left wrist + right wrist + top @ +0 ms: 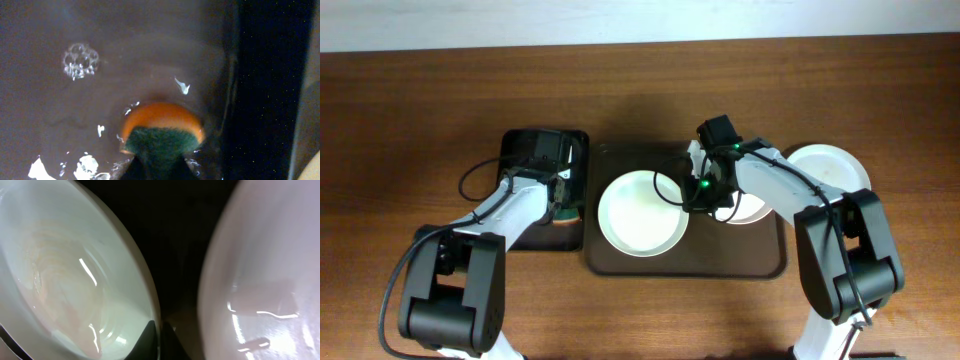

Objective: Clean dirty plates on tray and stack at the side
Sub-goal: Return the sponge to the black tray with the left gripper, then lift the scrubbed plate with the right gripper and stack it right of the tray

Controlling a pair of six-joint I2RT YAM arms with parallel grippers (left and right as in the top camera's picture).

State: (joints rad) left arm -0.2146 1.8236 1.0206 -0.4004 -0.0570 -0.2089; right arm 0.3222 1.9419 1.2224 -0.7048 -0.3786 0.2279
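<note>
The pale mint-green plate (pixel 638 215) lies on the left half of the dark brown tray (pixel 620 262). My right gripper (pixel 696 190) is shut on this plate's right rim; in the right wrist view the fingers (pixel 160 332) pinch the rim, and the plate (pixel 65 280) shows faint pinkish streaks. A white plate (pixel 750 210) lies on the tray's right half, partly under my right arm, and also shows in the right wrist view (pixel 265 280). Another white plate (pixel 832 168) sits on the table right of the tray. My left gripper (pixel 560 205) is shut on an orange and green sponge (pixel 162 127).
A smaller black tray (pixel 535 235) stands left of the brown tray, and the sponge rests on its wet surface (pixel 75 115) with foam bubbles (pixel 80 61). The wooden table (pixel 420 100) extends around both trays.
</note>
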